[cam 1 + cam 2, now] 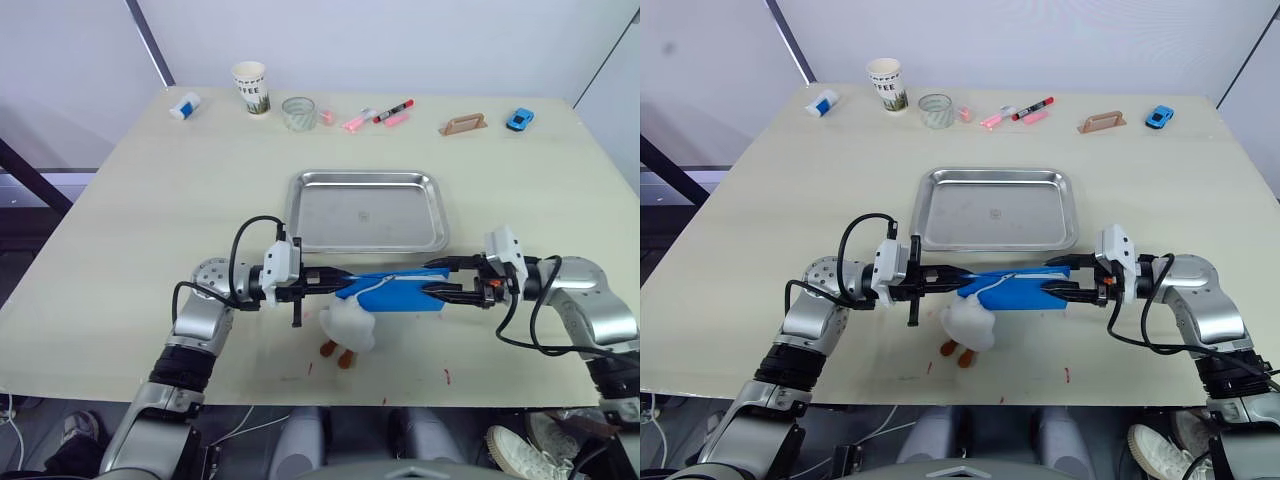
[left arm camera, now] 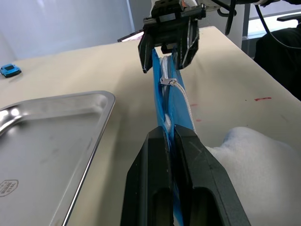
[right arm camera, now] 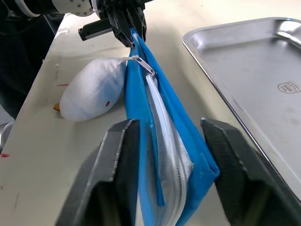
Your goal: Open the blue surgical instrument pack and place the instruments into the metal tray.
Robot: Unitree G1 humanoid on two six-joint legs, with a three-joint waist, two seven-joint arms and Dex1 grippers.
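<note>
The robot's on the opening step: the left claw point(image 1: 335, 281) is pinching one end of the flat blue fabric instrument pack point(image 1: 395, 291), held up near the bench's front edge, just beside the shiny steel tray point(image 1: 367, 211). The right claw point(image 1: 437, 278) is sitting spread around the other end. Next it probably needs to grab that end.
</note>
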